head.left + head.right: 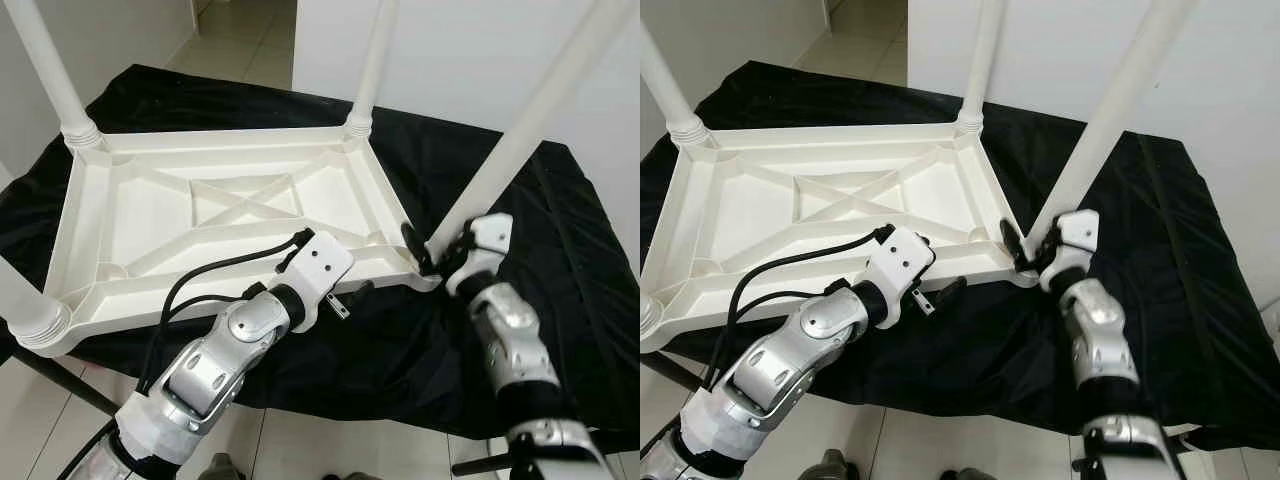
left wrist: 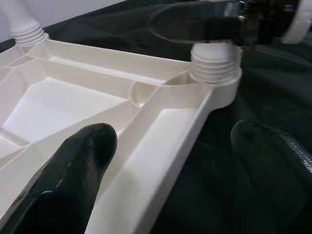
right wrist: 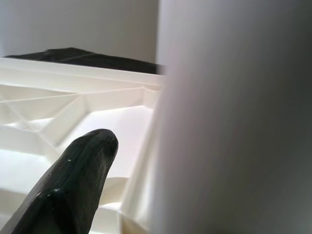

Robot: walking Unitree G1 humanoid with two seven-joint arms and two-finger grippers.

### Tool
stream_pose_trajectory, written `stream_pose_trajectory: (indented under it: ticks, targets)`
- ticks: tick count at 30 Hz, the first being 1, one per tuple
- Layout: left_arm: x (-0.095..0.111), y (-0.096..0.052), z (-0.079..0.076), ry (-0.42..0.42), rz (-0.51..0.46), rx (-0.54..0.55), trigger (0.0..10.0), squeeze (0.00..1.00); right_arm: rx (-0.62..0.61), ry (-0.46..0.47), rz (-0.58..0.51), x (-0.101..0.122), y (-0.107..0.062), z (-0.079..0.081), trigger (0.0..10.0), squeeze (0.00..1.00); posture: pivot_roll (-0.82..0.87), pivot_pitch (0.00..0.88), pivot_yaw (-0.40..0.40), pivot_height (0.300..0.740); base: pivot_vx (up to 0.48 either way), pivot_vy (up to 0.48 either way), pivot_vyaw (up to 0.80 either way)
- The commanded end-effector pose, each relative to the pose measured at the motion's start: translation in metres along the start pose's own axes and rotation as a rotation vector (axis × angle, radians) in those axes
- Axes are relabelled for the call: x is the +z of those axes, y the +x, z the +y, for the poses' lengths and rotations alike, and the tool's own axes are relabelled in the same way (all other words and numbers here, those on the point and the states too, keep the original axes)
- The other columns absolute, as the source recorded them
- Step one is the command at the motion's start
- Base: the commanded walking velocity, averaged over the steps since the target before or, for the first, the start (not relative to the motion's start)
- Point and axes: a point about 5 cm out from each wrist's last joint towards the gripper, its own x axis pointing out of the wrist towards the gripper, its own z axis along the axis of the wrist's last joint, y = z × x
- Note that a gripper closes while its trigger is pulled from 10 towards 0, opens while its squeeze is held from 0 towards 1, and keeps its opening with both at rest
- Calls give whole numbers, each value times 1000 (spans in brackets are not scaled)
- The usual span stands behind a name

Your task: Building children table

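Observation:
A white plastic children's table lies upside down on a black cloth. Three legs stand in its far-left, far-right and near-left corners. A fourth leg leans out of the near-right corner socket. My right gripper is open around this leg just above its threaded base, and its finger lies beside the leg. My left gripper is open at the table's front rim. One of its fingers is over the underside, the other over the cloth.
The black cloth covers a work surface whose front edge runs just below the white table. A white wall stands behind it. Tiled floor shows in front, and a black frame bar sticks out at the lower left.

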Motion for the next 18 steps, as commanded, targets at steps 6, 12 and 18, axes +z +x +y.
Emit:
stream_pose_trajectory:
  ticks: [6,12,18]
  targets:
    - [-2,3,-11,-5,15,-139,10000,0,72,-21,48,-6,3,-3,10000,0,152,25,-70,740,0,0,0]
    - [-4,3,-13,-16,25,-138,10000,0,123,-29,123,-13,-2,-14,10000,0,160,21,-75,740,0,0,0]
    - [-5,3,-13,-18,29,-138,10000,0,143,-6,138,-16,-5,-18,549,0,156,22,-72,740,0,0,0]
